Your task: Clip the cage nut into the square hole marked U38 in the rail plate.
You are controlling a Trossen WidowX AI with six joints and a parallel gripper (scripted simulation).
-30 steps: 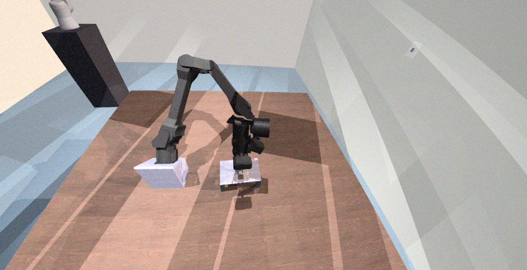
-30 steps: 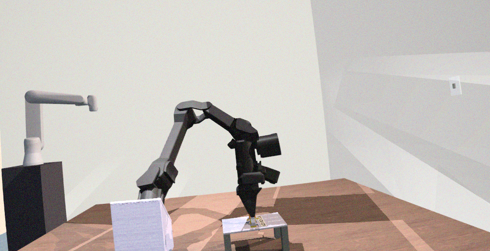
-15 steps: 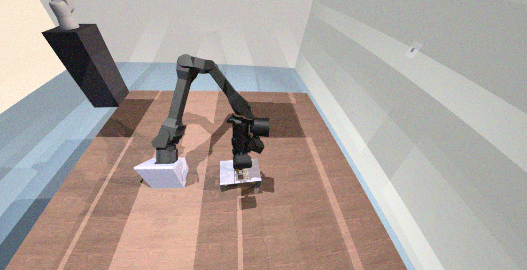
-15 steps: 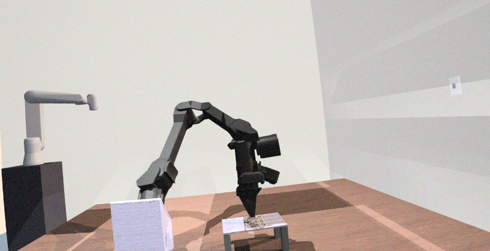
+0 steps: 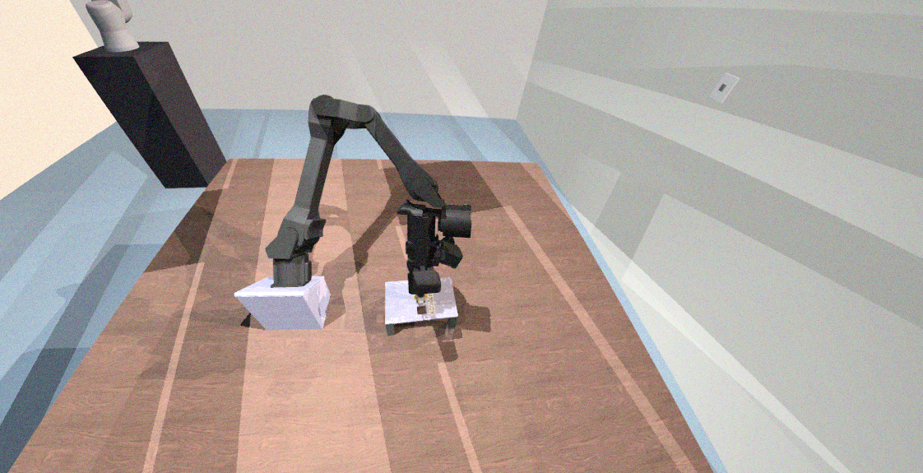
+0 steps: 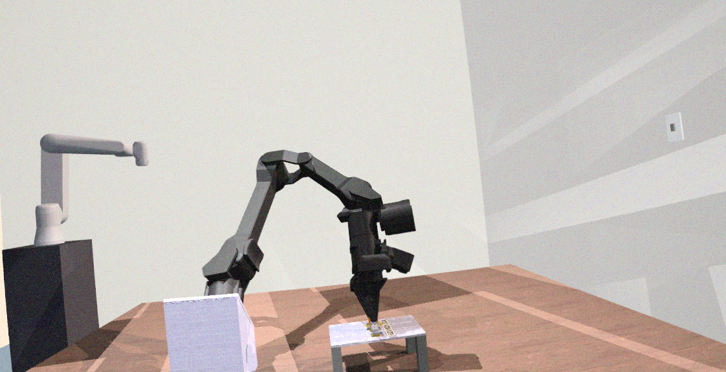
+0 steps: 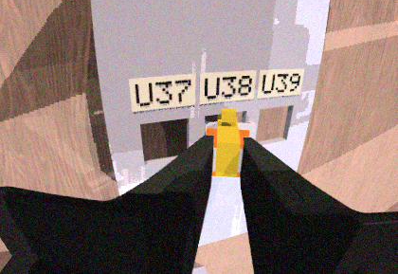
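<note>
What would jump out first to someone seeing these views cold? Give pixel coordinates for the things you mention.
Most likely the black six-joint arm [image 5: 393,146] [image 6: 325,173], arching from its pale base block over the wooden table. Its end effector [image 5: 421,295] [image 6: 374,321] [image 7: 226,146] grips the yellow-and-orange cage nut [image 7: 227,152] right at the U38 hole, between U37 and U39 on the rail plate [image 5: 399,299] [image 6: 347,332] [image 7: 185,27]. Off to the side, a pale second arm [image 5: 116,25] [image 6: 49,224] stands on a dark pedestal [image 5: 145,101] [image 6: 33,298].
</note>
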